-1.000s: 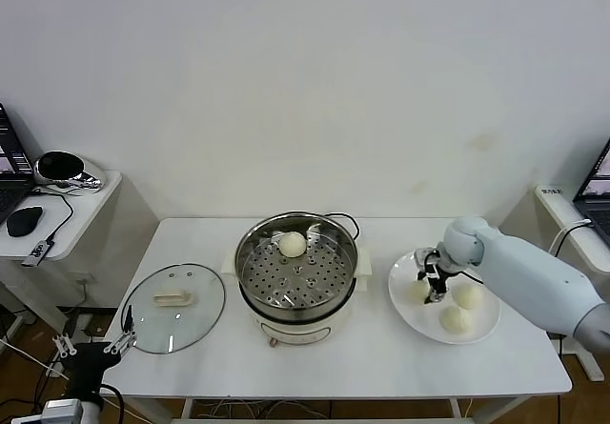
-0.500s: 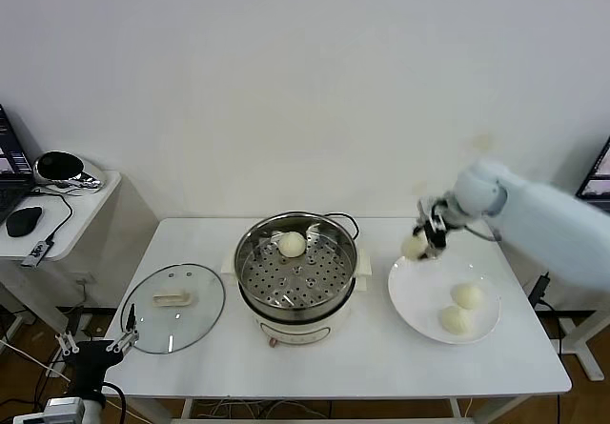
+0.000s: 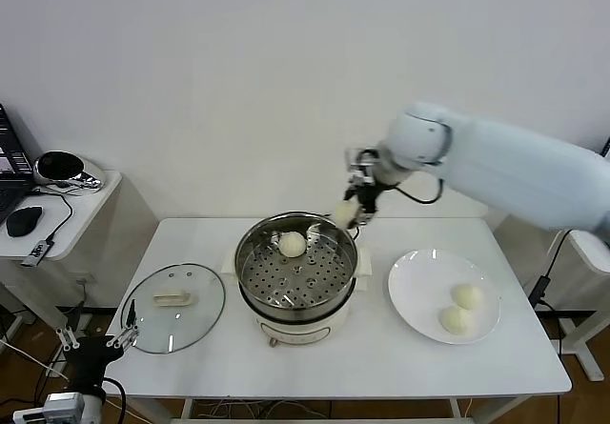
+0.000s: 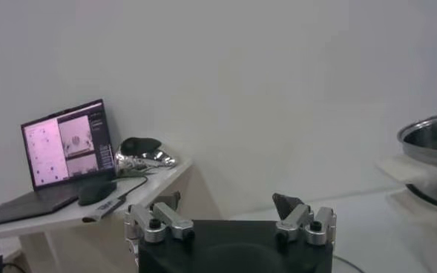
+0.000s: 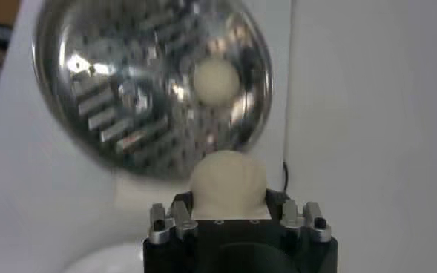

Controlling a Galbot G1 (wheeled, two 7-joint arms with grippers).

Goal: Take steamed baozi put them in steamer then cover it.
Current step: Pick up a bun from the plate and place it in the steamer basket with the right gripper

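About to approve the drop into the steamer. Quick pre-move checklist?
1. Bun held: right gripper shut on a baozi: ok.
2. Position: gripper at the steamer back-right rim; fully over the tray: cannot tell.
3. Landing room: one bun already on the tray, the rest bare: ok.
4. Lid off, lying on the table to the left: ok.
5. Left gripper open, parked off the table's left corner: ok.
6. Two buns left on the plate: ok.

You are looking at a lab or test room, not a kitchen: a plain white table (image 3: 381,367) against a bare white wall (image 3: 286,81), a side desk (image 3: 67,210) with an open laptop (image 4: 62,152), a mouse (image 3: 24,220) and loose cables.
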